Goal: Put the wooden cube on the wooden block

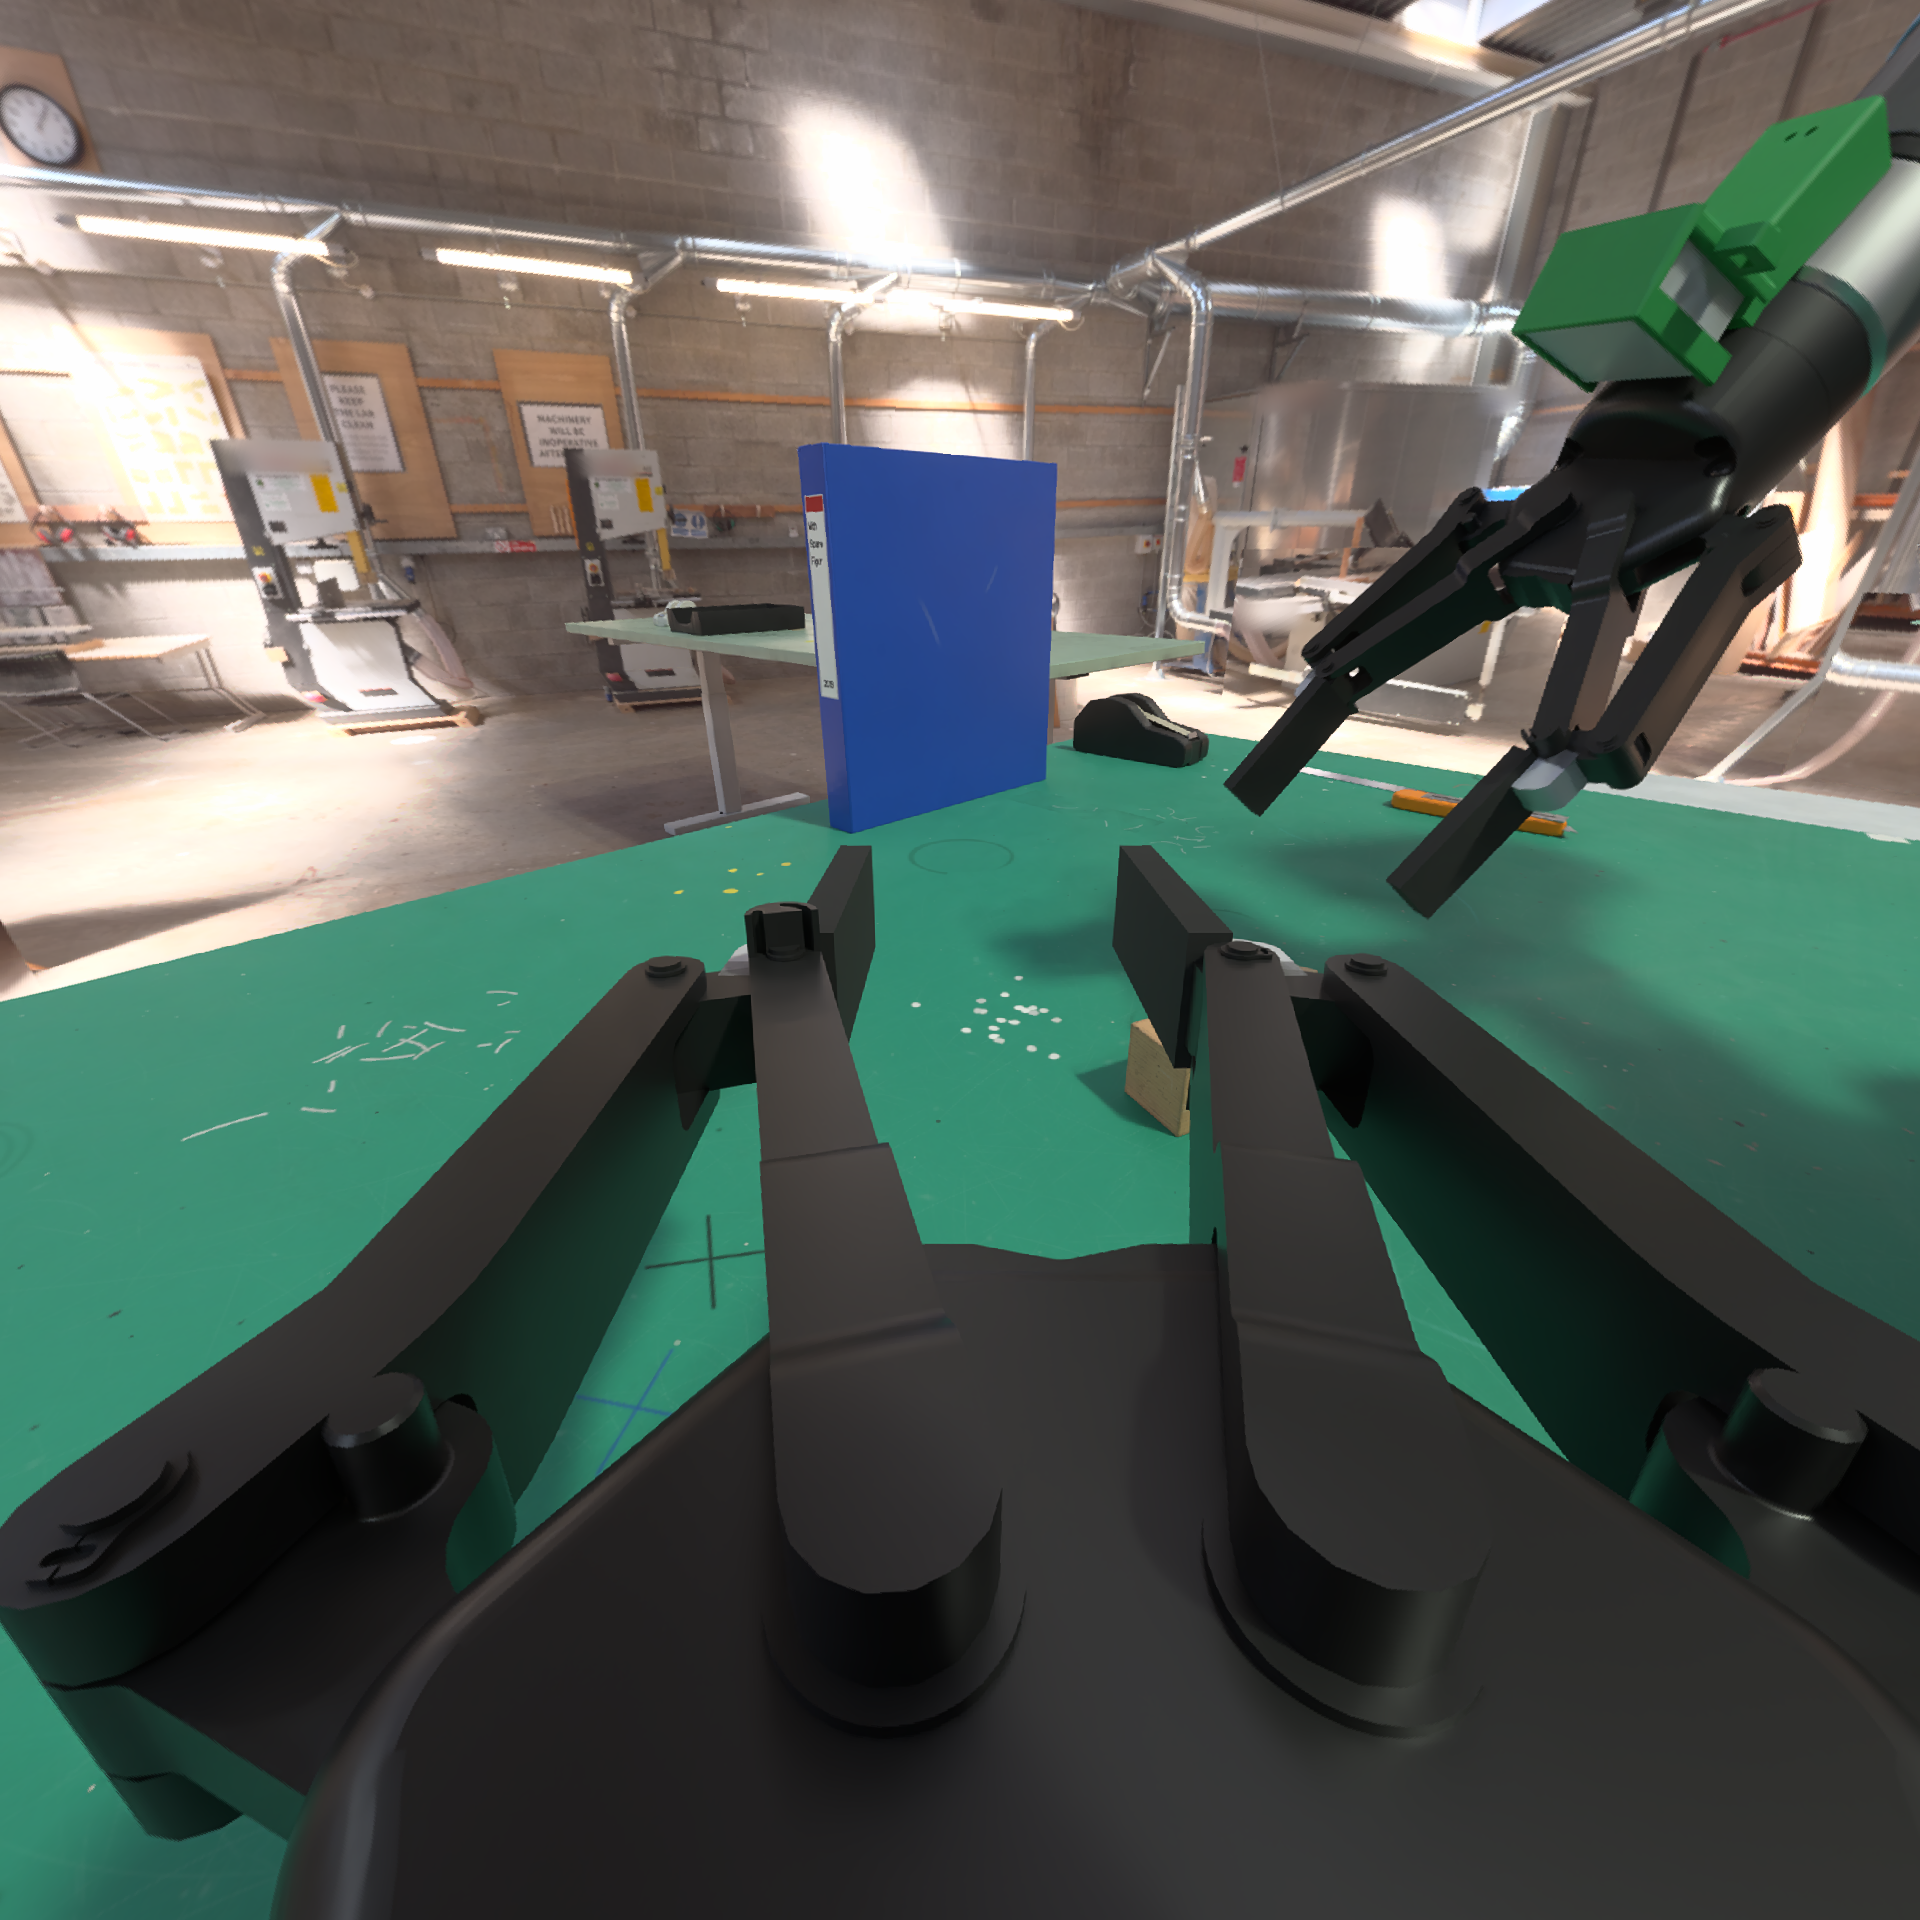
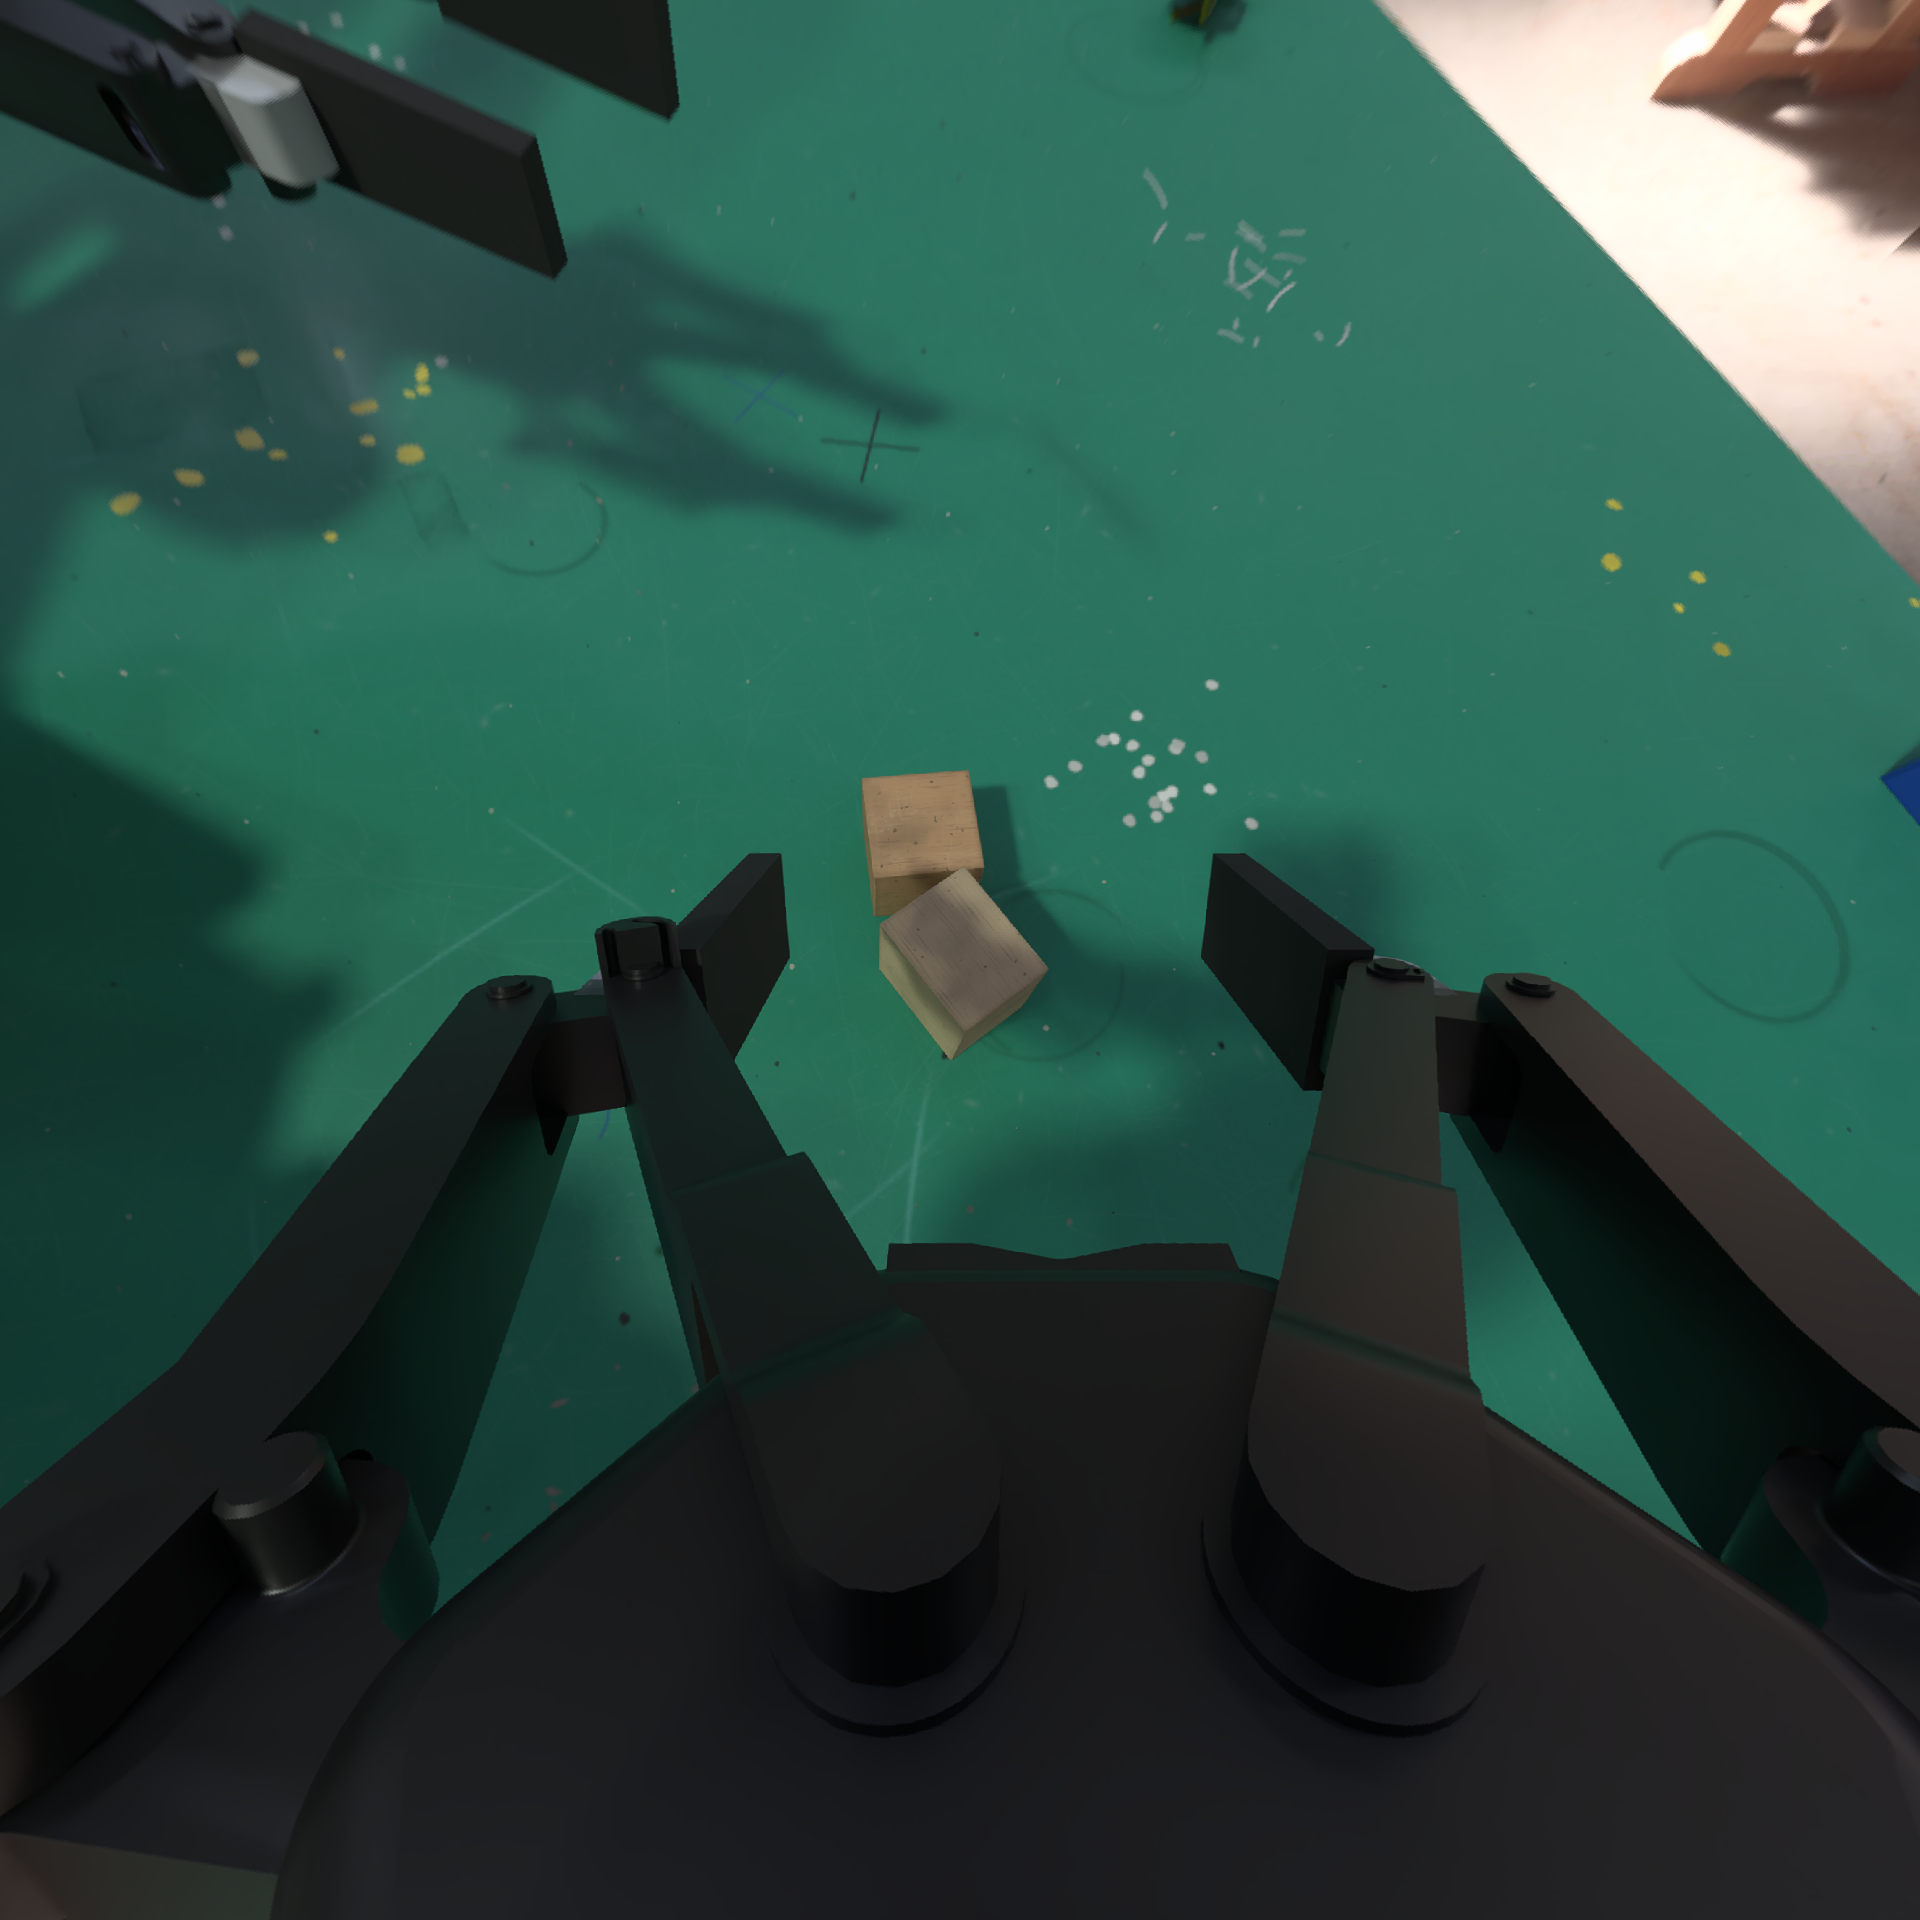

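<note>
bright ceiling strip lights (image 1: 535,265) | wall glare | dark arm shadows on green mat (image 2: 1247,582) | wide-angle edge bending

Hidden and cut-off items, both wrist views.

From my left wrist view, one pale wooden piece (image 1: 1156,1081) is mostly behind my left gripper's (image 1: 992,914) finger; can't tell whether it's cube or block. Orange tool (image 1: 1423,801) sits partly behind the right gripper (image 1: 1340,831). Right wrist view: left gripper (image 2: 520,135) cut by the top edge, blue binder (image 2: 1903,795) only a corner at the right edge, small dark object (image 2: 1205,12) at top unidentifiable.
</note>
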Tool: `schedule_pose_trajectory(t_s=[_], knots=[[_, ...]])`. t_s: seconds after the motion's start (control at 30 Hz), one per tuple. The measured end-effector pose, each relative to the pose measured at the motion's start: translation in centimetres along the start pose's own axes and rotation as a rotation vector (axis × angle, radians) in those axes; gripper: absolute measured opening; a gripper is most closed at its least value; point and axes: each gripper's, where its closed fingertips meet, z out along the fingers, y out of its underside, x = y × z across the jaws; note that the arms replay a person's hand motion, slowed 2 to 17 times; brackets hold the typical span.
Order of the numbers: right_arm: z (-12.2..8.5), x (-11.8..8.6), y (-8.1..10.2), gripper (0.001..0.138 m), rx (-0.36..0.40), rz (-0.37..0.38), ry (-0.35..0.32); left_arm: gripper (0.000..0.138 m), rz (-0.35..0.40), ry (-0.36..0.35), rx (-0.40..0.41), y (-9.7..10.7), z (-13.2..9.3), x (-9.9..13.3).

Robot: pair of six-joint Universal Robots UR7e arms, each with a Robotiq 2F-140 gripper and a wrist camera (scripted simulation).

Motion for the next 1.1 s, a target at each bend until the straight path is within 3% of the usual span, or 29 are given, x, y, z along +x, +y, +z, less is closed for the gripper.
schedule_pose_trajectory(t_s=[0.3, 0.5, 1.1], knots=[[3.8, -1.4, -0.2, 0.108, -0.207, -0.08, -0.039, 0.062, 0.0, -0.012, -0.006, 0.1, -0.1, -0.4], [5.6, -2.1, -0.5, 0.105, -0.307, -0.109, -0.073, 0.062, -0.001, -0.02, -0.009, 0.1, -0.3, -0.6], [8.8, -2.4, 0.1, 0.091, -0.551, -0.077, -0.11, 0.062, -0.019, -0.031, -0.007, 0.0, -0.6, -1.1]])
